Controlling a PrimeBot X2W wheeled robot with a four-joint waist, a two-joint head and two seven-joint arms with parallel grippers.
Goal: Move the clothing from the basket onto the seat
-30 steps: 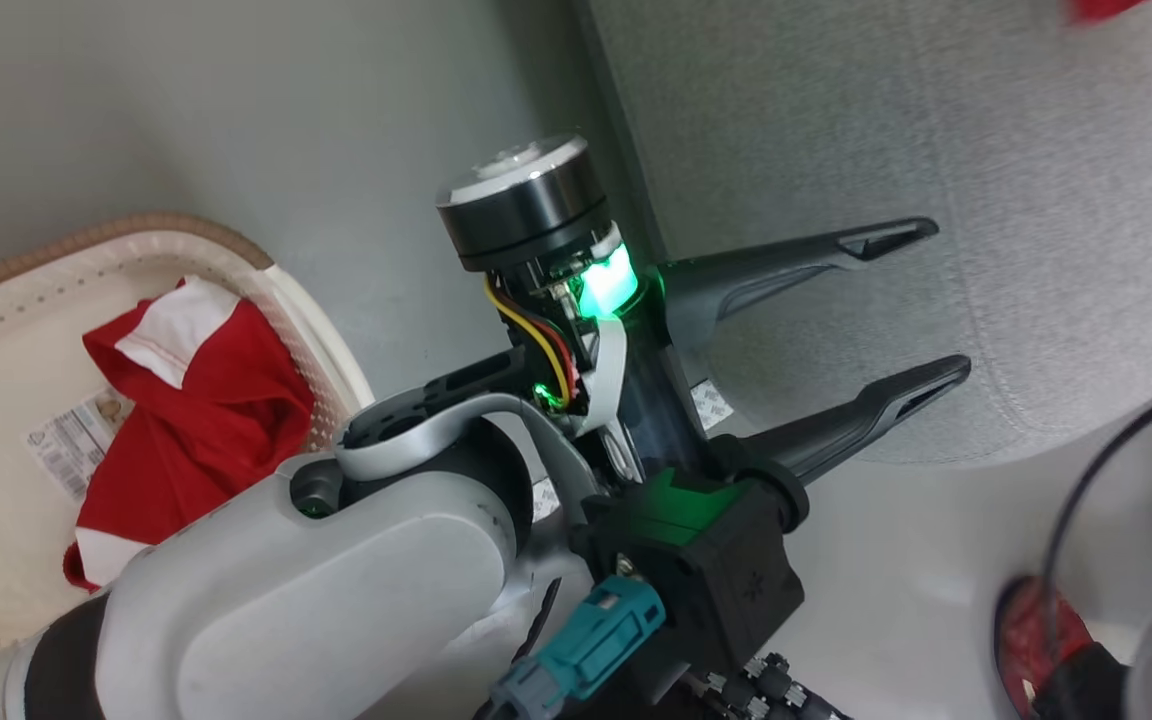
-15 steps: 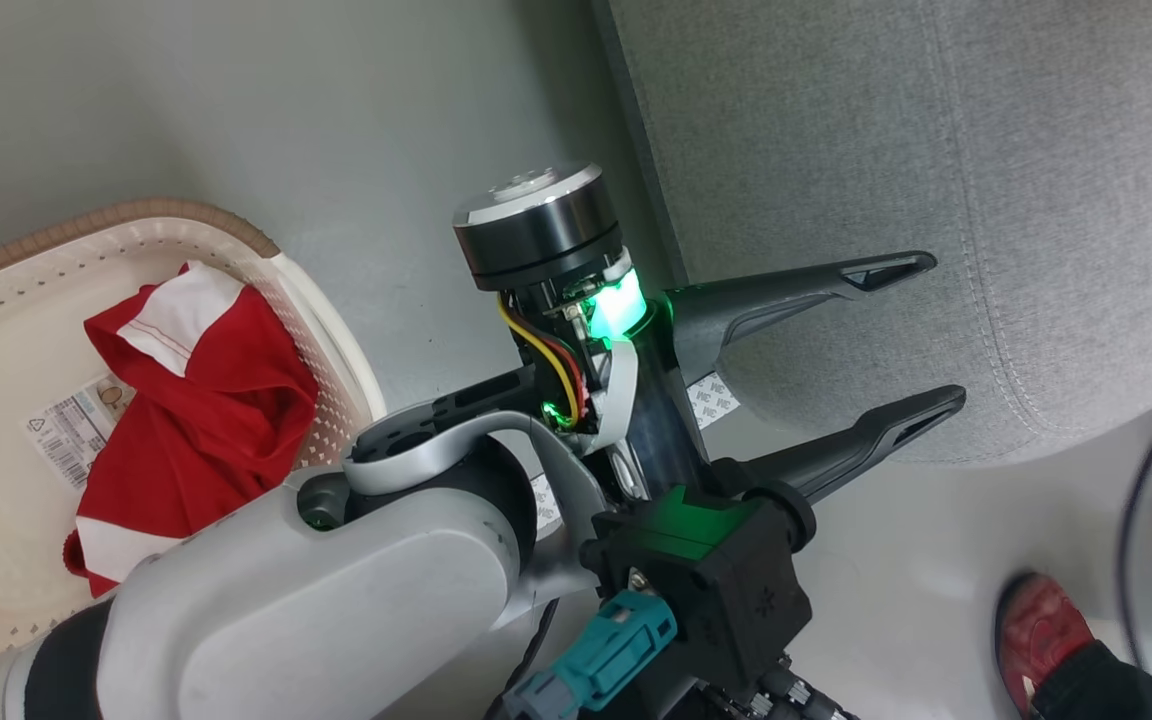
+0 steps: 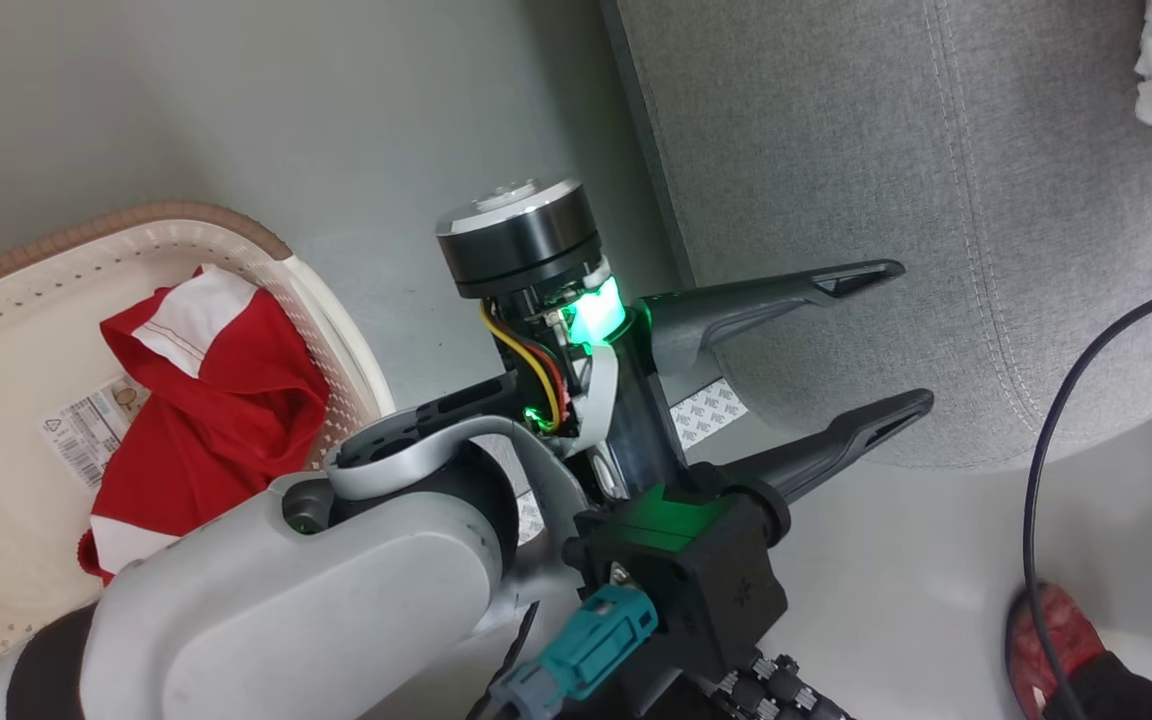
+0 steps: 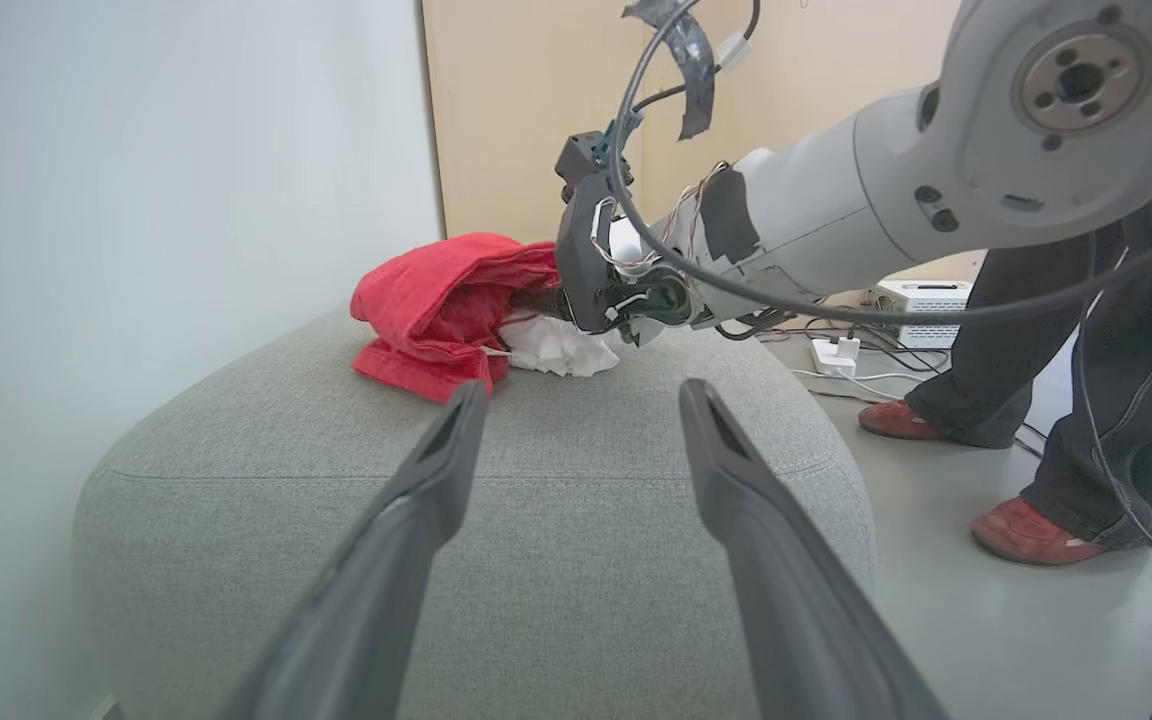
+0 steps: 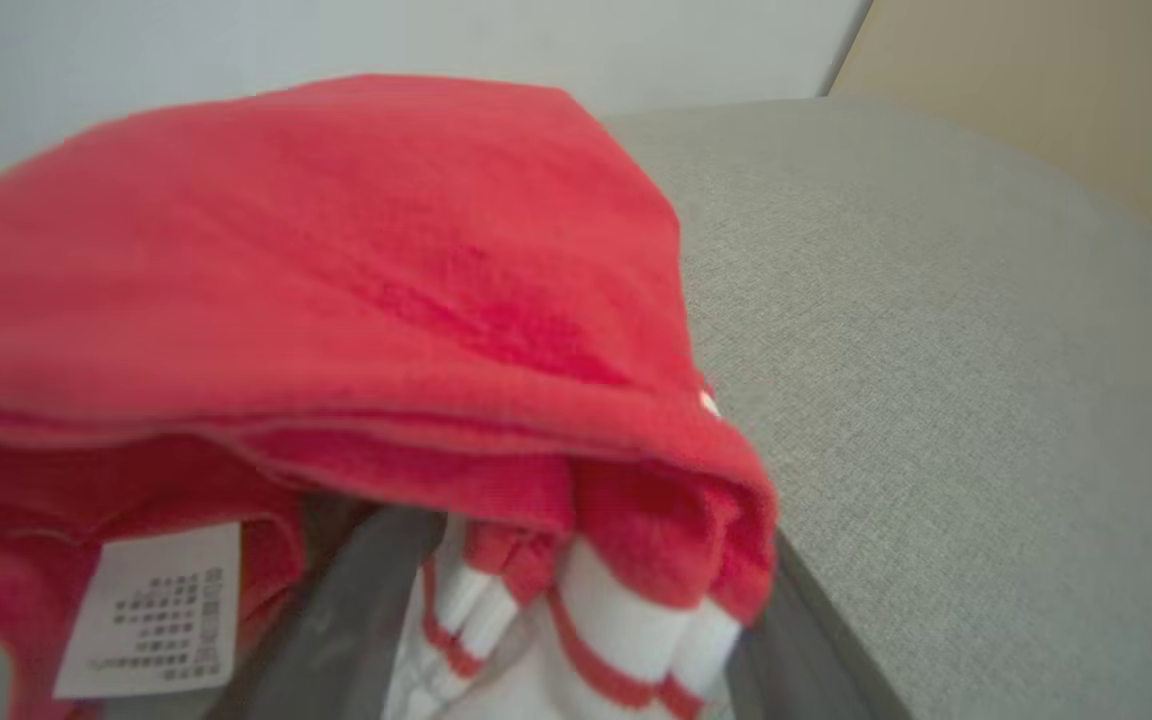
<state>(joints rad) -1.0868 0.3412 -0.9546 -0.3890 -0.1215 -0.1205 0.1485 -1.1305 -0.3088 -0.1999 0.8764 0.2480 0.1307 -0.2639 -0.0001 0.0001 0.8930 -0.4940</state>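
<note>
The cream basket (image 3: 136,215) stands at the left of the head view, with red-and-white clothing (image 3: 226,400) in it. My left gripper (image 3: 906,335) is open and empty, its fingers pointing at the near edge of the grey seat (image 3: 836,130). In the left wrist view that gripper (image 4: 581,395) faces the seat (image 4: 556,480), where a red clothing pile (image 4: 436,300) and a white cloth (image 4: 556,345) lie. My right gripper (image 4: 536,300) reaches into that pile. In the right wrist view its fingers (image 5: 336,600) stand apart under red fabric (image 5: 336,280), with striped trim (image 5: 616,650) between them.
A person in dark trousers and red shoes (image 4: 1036,530) stands on the floor right of the seat; one shoe (image 3: 1046,640) shows in the head view. A black cable (image 3: 1046,450) hangs there. A pale wall (image 4: 186,150) runs along the seat's left side. A power strip (image 4: 836,355) lies behind.
The head view has shifted a little. White cloth now shows at its top right edge, where a bit of red showed a second ago. My left gripper stays open.
</note>
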